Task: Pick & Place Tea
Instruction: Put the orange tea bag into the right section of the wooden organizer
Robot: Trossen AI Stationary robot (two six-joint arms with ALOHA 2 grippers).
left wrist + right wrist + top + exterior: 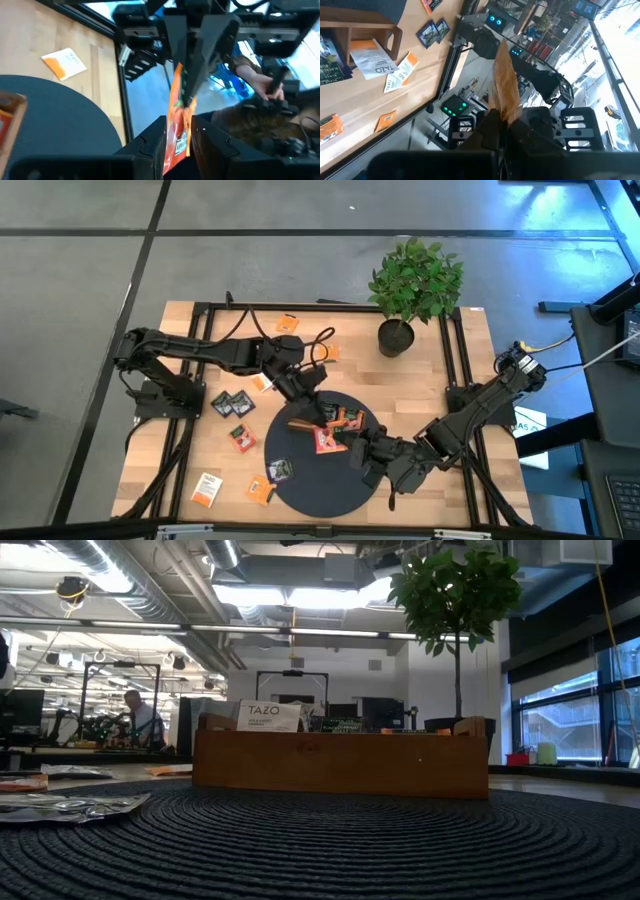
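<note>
Both grippers on one orange tea bag over the round mat

From above, the left gripper (318, 412) and right gripper (357, 448) meet over the dark mat (300, 492) by the wooden tray (322, 420), loose tea bags (235, 404) toward the table's left edge. Table-level view shows the tray. Left wrist view: the orange tea bag (176, 131) is pinched by the right gripper, between the left gripper's part-open fingers. Right wrist view: fingers clamped tight on it.

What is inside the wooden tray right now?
The wooden tray holds upright sachets: a white TAZO sachet shows above its front wall, with a darker one beside it. The wall hides their lower parts and anything lying flat inside.
</note>
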